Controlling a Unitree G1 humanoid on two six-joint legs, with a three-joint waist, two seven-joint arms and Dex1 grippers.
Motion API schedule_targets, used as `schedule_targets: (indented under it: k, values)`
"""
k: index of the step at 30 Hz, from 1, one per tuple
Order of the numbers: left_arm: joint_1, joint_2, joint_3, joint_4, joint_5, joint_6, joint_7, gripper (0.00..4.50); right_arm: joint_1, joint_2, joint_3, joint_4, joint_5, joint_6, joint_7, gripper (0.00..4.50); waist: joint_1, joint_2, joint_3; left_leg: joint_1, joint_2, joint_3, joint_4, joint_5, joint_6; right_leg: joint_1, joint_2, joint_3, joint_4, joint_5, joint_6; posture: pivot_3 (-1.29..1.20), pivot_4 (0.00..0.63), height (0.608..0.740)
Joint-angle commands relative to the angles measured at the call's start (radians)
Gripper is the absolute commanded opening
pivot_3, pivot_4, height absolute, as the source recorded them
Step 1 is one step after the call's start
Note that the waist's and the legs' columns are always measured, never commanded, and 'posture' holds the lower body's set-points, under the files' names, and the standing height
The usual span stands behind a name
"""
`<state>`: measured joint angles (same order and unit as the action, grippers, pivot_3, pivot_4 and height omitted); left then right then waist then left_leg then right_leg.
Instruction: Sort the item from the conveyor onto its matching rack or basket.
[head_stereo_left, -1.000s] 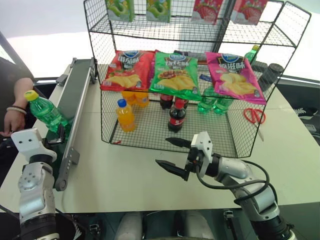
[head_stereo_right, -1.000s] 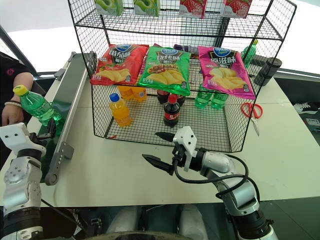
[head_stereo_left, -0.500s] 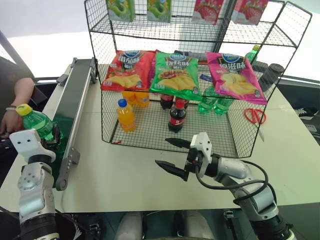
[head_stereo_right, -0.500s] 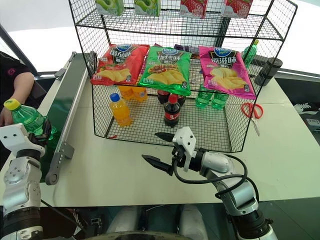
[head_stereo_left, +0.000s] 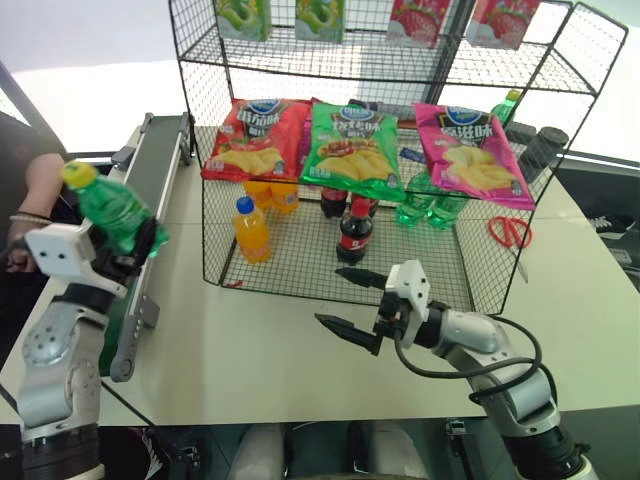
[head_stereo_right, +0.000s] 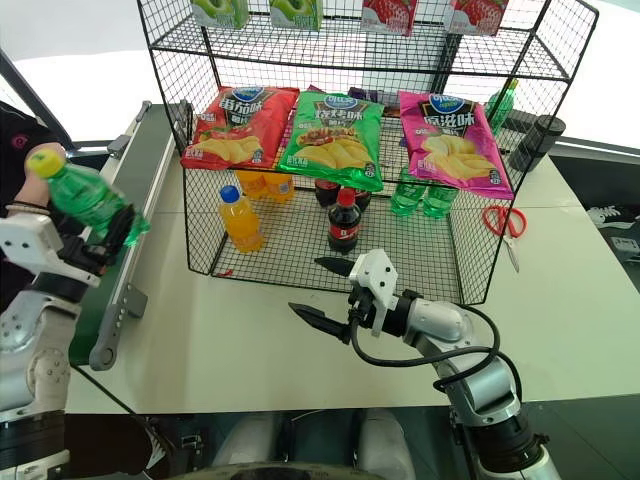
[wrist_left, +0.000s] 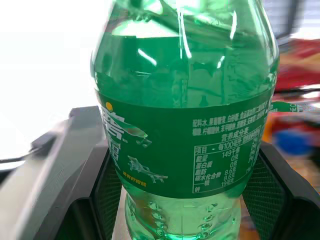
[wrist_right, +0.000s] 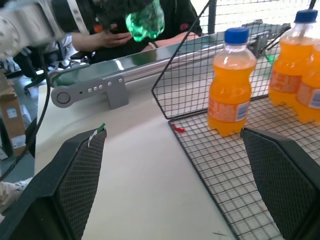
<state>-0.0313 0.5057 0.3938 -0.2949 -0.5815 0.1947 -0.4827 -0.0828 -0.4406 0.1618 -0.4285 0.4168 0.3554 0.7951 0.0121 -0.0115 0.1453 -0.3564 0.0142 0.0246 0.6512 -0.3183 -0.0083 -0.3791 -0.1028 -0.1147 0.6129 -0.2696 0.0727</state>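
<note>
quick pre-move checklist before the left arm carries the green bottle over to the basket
1. Grip: left gripper shut on the green bottle, fingers on both sides of its label in the left wrist view: ok.
2. Bottle lifted off the conveyor: ok.
3. Cap: yellow cap in place, bottle tilted: ok.
4. Landing spot: bare mesh at the front of the black wire basket, right of the cola bottle, in front of the green bottles: ok.
5. Right gripper open, just in front of the basket's front wall, possibly near the path: cannot tell.
6. A person's hand close beside the left arm: not ok.
</note>
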Motion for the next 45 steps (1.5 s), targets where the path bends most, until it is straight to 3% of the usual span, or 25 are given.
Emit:
schedule_targets:
  k: [1, 3, 8, 16, 28, 29, 32, 34, 36, 38, 45]
  values:
    - [0.032, 0.052, -0.096, -0.121, -0.065, 0.073, -0.134, 2.82, -0.012, -0.014, -0.047, -0.040, 0.051, -0.005, 0.019, 4.50, -0.002, 0.002, 0.001, 0.000, 0.000, 0.000, 0.000, 0.000, 0.000, 0.000, 0.000, 0.000, 0.000, 0.000, 0.000, 0.00, 0.150, 0.732]
    - [0.036, 0.077, -0.201, -0.144, -0.046, 0.094, -0.217, 2.82, -0.025, -0.017, -0.061, -0.062, 0.084, 0.021, 0.018, 4.50, -0.002, 0.005, 0.003, 0.001, 0.000, 0.000, -0.001, 0.000, 0.000, 0.000, 0.001, 0.000, 0.000, 0.000, 0.000, 0.00, 0.150, 0.732]
    - [-0.075, 0.028, -0.414, -0.053, 0.023, 0.068, -0.344, 2.82, -0.059, 0.016, -0.053, -0.106, 0.147, 0.090, -0.027, 4.50, 0.001, 0.006, 0.003, 0.000, 0.000, 0.001, -0.001, 0.000, 0.000, 0.000, 0.001, 0.000, 0.000, 0.000, 0.000, 0.00, 0.150, 0.732]
    - [-0.273, -0.070, -0.615, 0.135, 0.127, -0.013, -0.544, 2.82, -0.040, 0.038, -0.045, -0.156, 0.160, 0.136, -0.098, 4.50, 0.002, 0.005, 0.003, -0.001, -0.001, 0.001, 0.000, 0.000, 0.001, 0.000, 0.005, 0.000, 0.000, 0.000, 0.000, 0.00, 0.150, 0.732]
    - [-0.366, -0.134, -0.625, 0.236, 0.180, -0.077, -0.611, 2.82, -0.011, 0.042, -0.044, -0.186, 0.170, 0.155, -0.156, 4.50, 0.001, 0.006, 0.003, 0.000, 0.000, 0.000, 0.000, 0.000, 0.001, -0.001, 0.006, 0.001, 0.001, 0.000, 0.000, 0.00, 0.150, 0.732]
    - [-0.368, -0.135, -0.623, 0.240, 0.184, -0.081, -0.611, 2.82, -0.010, 0.043, -0.044, -0.185, 0.171, 0.155, -0.157, 3.98, 0.001, 0.006, 0.003, 0.000, 0.000, 0.000, 0.000, 0.000, 0.001, -0.001, 0.006, 0.000, 0.001, 0.000, 0.000, 0.00, 0.150, 0.732]
    - [-0.373, -0.139, -0.620, 0.247, 0.197, -0.097, -0.611, 2.82, -0.010, 0.044, -0.044, -0.181, 0.177, 0.157, -0.159, 3.04, 0.001, 0.005, 0.003, 0.000, 0.000, 0.000, 0.000, 0.000, 0.001, 0.000, 0.006, 0.000, 0.001, 0.000, 0.000, 0.00, 0.150, 0.732]
    - [-0.373, -0.142, -0.615, 0.248, 0.188, -0.084, -0.610, 2.82, -0.011, 0.044, -0.044, -0.179, 0.178, 0.156, -0.159, 3.04, 0.001, 0.005, 0.003, 0.000, 0.000, 0.000, 0.000, 0.000, 0.001, 0.000, 0.006, 0.000, 0.001, 0.000, 0.000, 0.00, 0.150, 0.732]
    - [-0.374, -0.145, -0.607, 0.246, 0.179, -0.064, -0.602, 3.84, -0.014, 0.044, -0.042, -0.176, 0.167, 0.149, -0.160, 3.04, 0.001, 0.005, 0.003, 0.000, 0.000, 0.000, 0.000, 0.000, 0.001, 0.000, 0.006, 0.000, 0.001, 0.000, 0.000, 0.00, 0.150, 0.732]
    - [-0.375, -0.148, -0.600, 0.246, 0.180, -0.057, -0.593, 4.37, -0.020, 0.043, -0.041, -0.171, 0.159, 0.144, -0.161, 3.04, 0.002, 0.005, 0.003, 0.000, 0.000, 0.000, 0.000, 0.000, 0.001, 0.000, 0.006, 0.000, 0.001, 0.000, 0.000, 0.00, 0.150, 0.732]
    - [-0.302, -0.085, -0.595, 0.257, 0.244, -0.067, -0.566, 4.37, -0.023, 0.043, -0.085, -0.131, 0.116, 0.096, -0.185, 3.04, -0.002, 0.006, 0.003, 0.000, 0.000, 0.000, 0.000, 0.000, 0.001, 0.000, 0.006, 0.001, 0.001, 0.000, 0.000, 0.00, 0.150, 0.732]
